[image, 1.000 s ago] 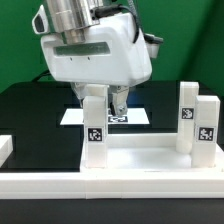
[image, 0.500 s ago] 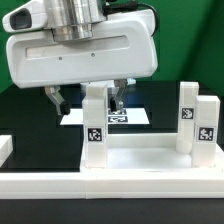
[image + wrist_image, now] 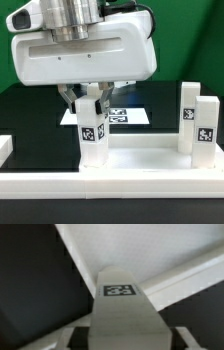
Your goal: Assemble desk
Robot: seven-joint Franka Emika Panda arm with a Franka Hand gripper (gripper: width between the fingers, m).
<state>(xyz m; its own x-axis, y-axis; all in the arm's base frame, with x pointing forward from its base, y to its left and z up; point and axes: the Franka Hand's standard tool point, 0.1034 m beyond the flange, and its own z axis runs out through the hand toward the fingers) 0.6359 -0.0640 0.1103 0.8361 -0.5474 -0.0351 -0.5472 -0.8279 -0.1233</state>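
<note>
The gripper [image 3: 90, 100] is seen clamped on the upper end of a leg [image 3: 93, 135], one finger pressed against each side of it, so the jaws are closed on that leg and nothing else. Directly below the gripper the leg stands upright with its foot at a corner of the desk panel [image 3: 140, 165]; whether it is already seated in the socket cannot be told. In the wrist view the tagged leg [image 3: 122, 303] is shown running straight out between the fingers, with the panel's rim beyond it. Two further legs [image 3: 196, 125] stand upright well to one side of the gripper, at the right-hand end of the panel. For the step to be done well, the leg should be kept vertical, the grip held square, and the turning or pressing done without dragging the panel.
</note>
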